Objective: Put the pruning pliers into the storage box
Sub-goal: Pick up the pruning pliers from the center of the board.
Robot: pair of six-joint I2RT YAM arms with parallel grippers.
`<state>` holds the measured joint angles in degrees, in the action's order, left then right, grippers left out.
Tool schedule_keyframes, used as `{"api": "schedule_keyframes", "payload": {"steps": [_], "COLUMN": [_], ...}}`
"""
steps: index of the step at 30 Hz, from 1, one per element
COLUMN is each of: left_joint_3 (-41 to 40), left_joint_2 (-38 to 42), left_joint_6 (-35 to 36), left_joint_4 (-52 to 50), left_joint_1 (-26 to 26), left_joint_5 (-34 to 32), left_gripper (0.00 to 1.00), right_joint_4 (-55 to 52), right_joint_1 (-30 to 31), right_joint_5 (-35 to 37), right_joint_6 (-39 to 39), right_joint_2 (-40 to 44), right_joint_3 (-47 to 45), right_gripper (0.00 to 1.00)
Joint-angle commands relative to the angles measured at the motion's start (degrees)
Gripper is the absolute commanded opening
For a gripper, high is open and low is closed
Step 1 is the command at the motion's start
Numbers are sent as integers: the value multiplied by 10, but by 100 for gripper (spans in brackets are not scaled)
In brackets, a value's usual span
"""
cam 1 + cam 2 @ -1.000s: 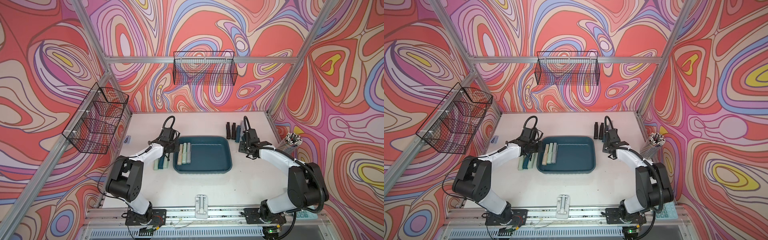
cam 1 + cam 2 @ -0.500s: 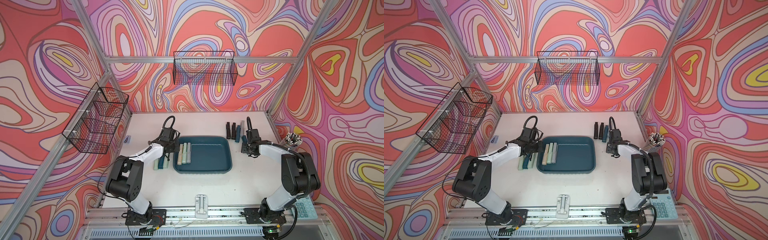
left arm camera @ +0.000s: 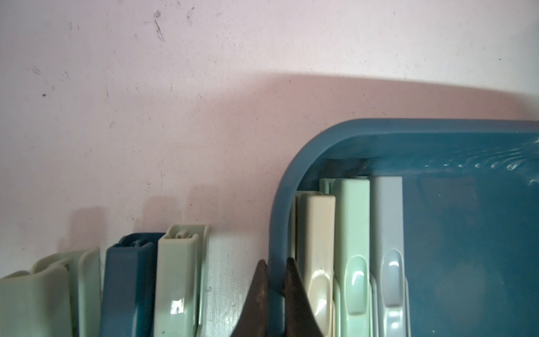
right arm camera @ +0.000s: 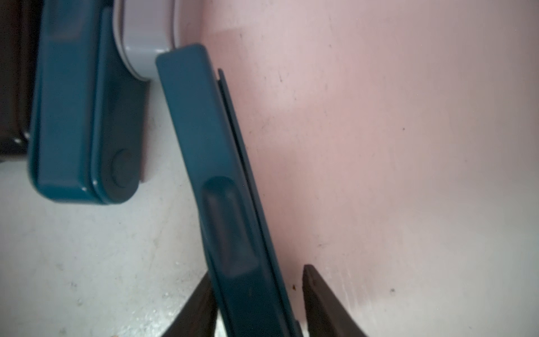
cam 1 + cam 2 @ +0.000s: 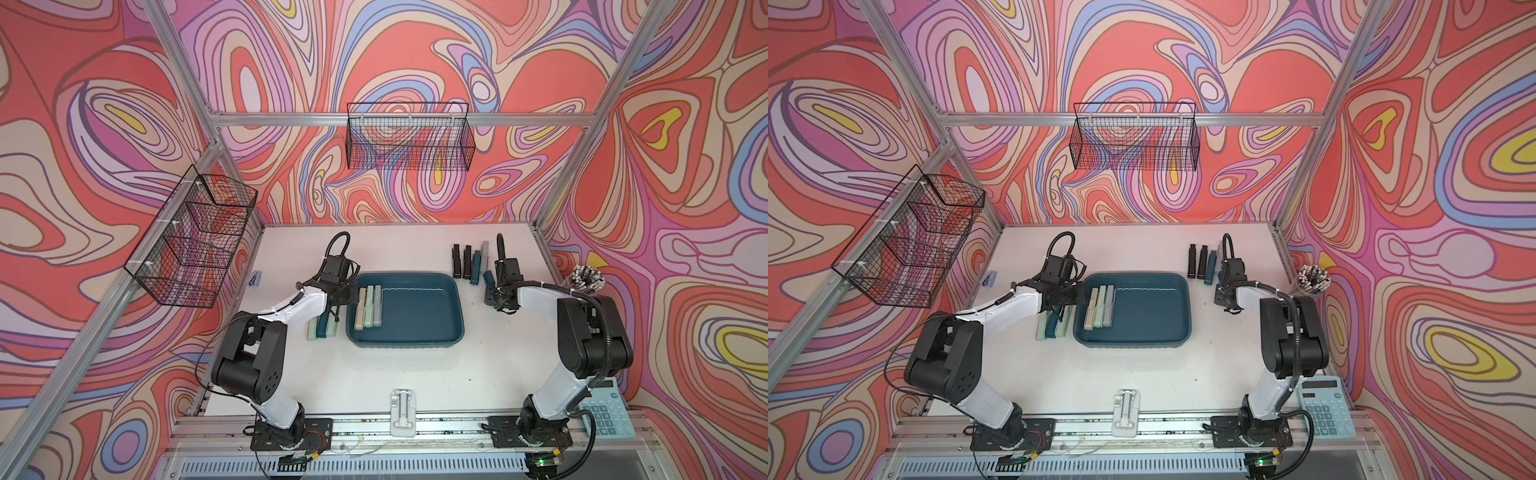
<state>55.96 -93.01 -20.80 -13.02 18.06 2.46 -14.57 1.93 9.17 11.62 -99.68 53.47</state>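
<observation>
The storage box [image 5: 405,344] [image 5: 1129,343] is a dark teal tray in mid table; three pruning pliers [image 5: 368,305], cream, pale green and grey, lie along its left side. Three more pliers [image 5: 322,328] lie on the table left of it. My left gripper [image 5: 351,297] [image 3: 275,262] is shut on the box's left rim [image 3: 294,172]. Black, teal and grey pliers [image 5: 467,262] form a row at the back right. My right gripper [image 5: 489,289] [image 4: 256,270] is open and straddles a dark teal plier [image 4: 221,175]. One finger touches it; the other stands apart.
Black wire baskets hang on the left wall [image 5: 195,241] and the back wall [image 5: 409,141]. A cup of pens [image 5: 588,280] and a calculator [image 5: 606,409] stand at the right edge. A small blue gadget [image 5: 254,278] lies far left, and a grey latch [image 5: 402,411] sits at the front edge.
My right arm has come down beside the back-right row, and its jaws have narrowed around the dark teal plier. The left arm and the box have not moved.
</observation>
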Motion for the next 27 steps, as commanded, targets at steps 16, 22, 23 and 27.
{"api": "schedule_keyframes", "payload": {"steps": [16, 22, 23, 27], "left_joint_3": [-5, -2, -2, -2], "left_joint_2": [2, 2, 2, 3], "left_joint_6": [1, 1, 1, -1], "left_joint_4": [-8, -10, -11, -12], "left_joint_1": [3, 3, 3, 3], "left_joint_5": [9, 8, 7, 8], "left_gripper": [8, 8, 8, 8], "right_joint_4": [-16, -28, -28, -41], "right_joint_1": [-1, 4, 9, 54], "right_joint_5": [-33, -67, -70, -53], "right_joint_6": [7, 27, 32, 65], "right_joint_2": [99, 149, 158, 189], "right_joint_3": [-19, -18, -15, 3], "right_gripper": [29, 29, 29, 29]}}
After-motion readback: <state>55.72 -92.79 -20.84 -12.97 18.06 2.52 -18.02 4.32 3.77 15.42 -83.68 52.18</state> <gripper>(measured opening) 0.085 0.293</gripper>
